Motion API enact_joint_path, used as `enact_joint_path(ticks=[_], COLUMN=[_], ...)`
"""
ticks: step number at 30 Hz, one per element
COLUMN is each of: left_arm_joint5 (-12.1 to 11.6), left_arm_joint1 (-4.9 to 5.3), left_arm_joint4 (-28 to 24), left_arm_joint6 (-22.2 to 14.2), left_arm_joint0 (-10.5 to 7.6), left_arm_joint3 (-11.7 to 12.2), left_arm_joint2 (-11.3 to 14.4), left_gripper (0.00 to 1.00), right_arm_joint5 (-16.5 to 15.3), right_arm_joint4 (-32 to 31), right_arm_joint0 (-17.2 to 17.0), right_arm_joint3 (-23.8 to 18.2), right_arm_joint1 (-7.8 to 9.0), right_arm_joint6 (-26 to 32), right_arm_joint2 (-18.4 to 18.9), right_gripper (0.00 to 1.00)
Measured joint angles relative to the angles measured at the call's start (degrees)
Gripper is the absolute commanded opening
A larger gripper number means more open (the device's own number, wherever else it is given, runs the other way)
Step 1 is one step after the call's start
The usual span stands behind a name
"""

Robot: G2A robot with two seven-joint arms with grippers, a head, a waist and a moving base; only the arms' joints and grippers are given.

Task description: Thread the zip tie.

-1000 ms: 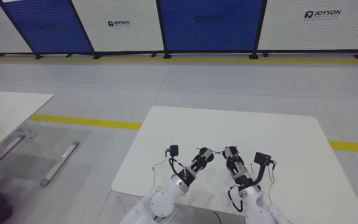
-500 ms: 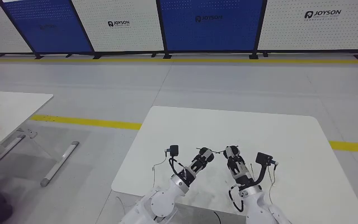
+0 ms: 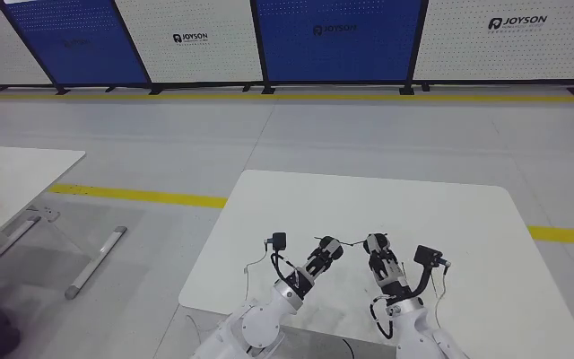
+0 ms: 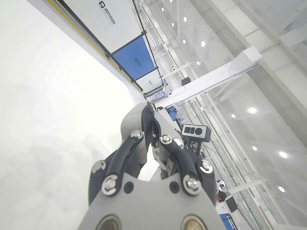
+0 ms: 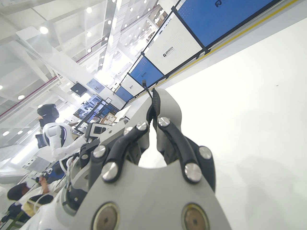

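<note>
1. In the right wrist view, the thin black plastic zip tie (image 5: 147, 88) shows just a short end beyond the right gripper (image 5: 153, 99). The rest is hidden between the closed fingers.
2. In the left wrist view, the left gripper (image 4: 150, 113) hides the strap. Black strap and black finger pads cannot be told apart.
3. From above, whether tip meets head is too small to tell.
4. The white surface (image 3: 448, 206) has its near edge hidden behind both arms.

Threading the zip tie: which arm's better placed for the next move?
Right, likely. The right gripper is shut on the zip tie with its blocky end sticking out clear of the grip, free to steer. The left gripper is shut on it too, with strip protruding on both sides.
</note>
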Motion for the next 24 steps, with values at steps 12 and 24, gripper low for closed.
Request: enact_joint_path(ticks=[12,24], left_arm_joint5=[0.00,0.37], left_arm_joint1=[0.00,-0.03], left_arm_joint4=[0.00,0.69], left_arm_joint6=[0.00,0.51], left_arm_joint0=[0.00,-0.23], left_arm_joint3=[0.00,0.01], left_arm_joint2=[0.00,-0.01], left_gripper=[0.00,0.00], right_arm_joint5=[-0.39,-0.42], right_arm_joint4=[-8.18,-7.94], right_arm_joint0=[-4.57,-4.54], right_arm_joint3=[-2.97,-2.94], right_arm_joint1=[0.06,0.06], right_arm_joint6=[-7.77,-7.60], right_arm_joint2=[1.28,1.30], right_gripper=[0.00,0.00])
